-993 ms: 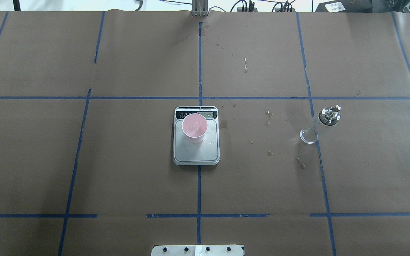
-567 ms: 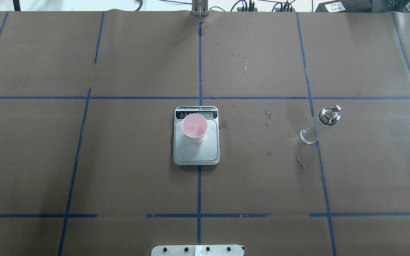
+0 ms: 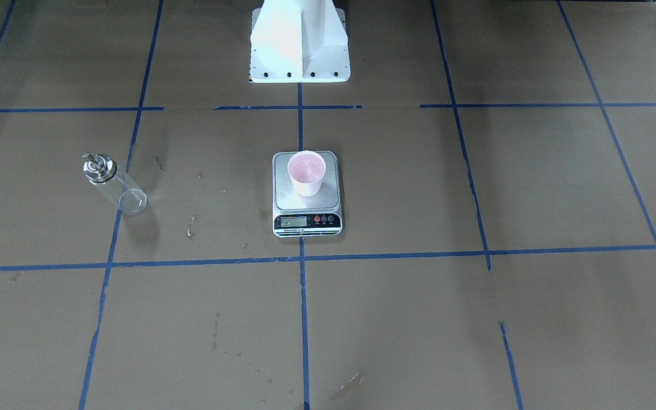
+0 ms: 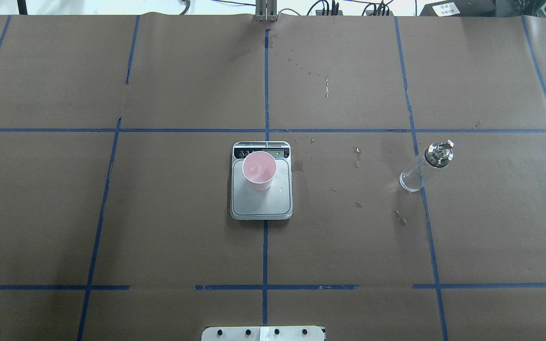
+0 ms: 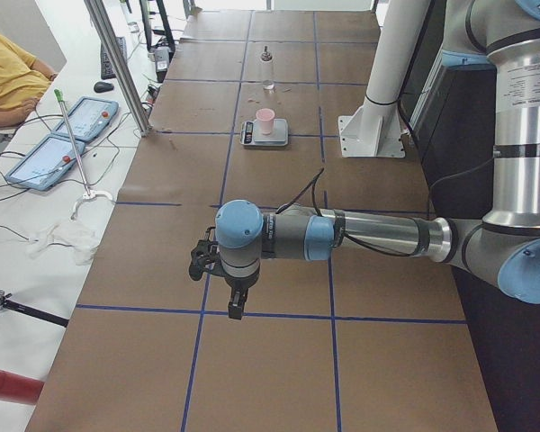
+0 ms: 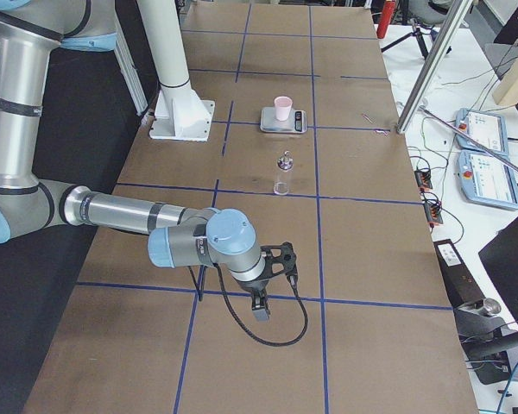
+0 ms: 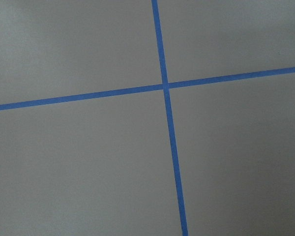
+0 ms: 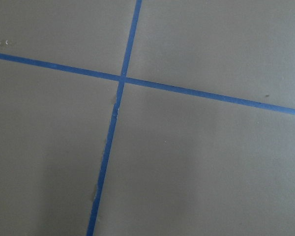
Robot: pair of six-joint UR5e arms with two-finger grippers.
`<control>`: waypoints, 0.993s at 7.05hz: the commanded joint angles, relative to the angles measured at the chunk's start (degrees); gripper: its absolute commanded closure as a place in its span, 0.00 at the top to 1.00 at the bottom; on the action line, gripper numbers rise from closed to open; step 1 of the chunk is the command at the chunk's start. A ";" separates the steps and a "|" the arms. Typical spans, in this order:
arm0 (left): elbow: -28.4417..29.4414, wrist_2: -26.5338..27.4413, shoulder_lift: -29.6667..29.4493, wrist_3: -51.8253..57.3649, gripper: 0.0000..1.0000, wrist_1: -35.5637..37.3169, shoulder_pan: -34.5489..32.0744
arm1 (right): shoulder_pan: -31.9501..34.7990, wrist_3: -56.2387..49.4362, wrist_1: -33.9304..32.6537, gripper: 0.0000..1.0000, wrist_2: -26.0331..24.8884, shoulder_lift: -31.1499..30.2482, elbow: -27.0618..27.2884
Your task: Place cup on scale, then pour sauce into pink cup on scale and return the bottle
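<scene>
Cup (image 4: 259, 170) upright on scale (image 4: 263, 206), bottle (image 4: 422, 166) standing at scale's 3 o'clock overhead; left gripper (image 5: 235, 309) and right gripper (image 6: 260, 310) opening: can't tell.

- The near silver left arm with blue joints (image 5: 369, 236) reaches across the brown paper-covered table (image 5: 162, 243).
- Its black left gripper (image 5: 236, 310) points down over a blue tape line (image 5: 135, 309); whether it is parted or closed cannot be told.
- Far off, a small pale pink tapered cup (image 5: 265, 119) stands on a flat silver kitchen scale (image 5: 275, 139).
- A clear glass bottle with a silver cap (image 5: 267, 70) stands upright beyond them.
- A person's yellow sleeve (image 5: 9, 81) shows at the upper left.
</scene>
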 commanded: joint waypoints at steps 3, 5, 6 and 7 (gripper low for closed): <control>0.28 0.03 -0.09 -0.10 1.00 0.06 0.00 | -2.55 -1.69 -15.79 1.00 -4.35 2.61 5.03; 0.37 0.20 -0.18 -0.10 1.00 0.14 0.00 | -2.55 -2.49 -15.96 1.00 -4.43 2.24 3.99; 0.37 0.55 -0.18 -0.10 1.00 0.06 0.00 | -2.55 -2.41 -15.96 1.00 -4.35 1.28 3.80; -0.76 0.47 -0.18 -0.01 1.00 0.14 0.00 | -2.55 -2.23 -15.96 1.00 -3.91 0.66 3.72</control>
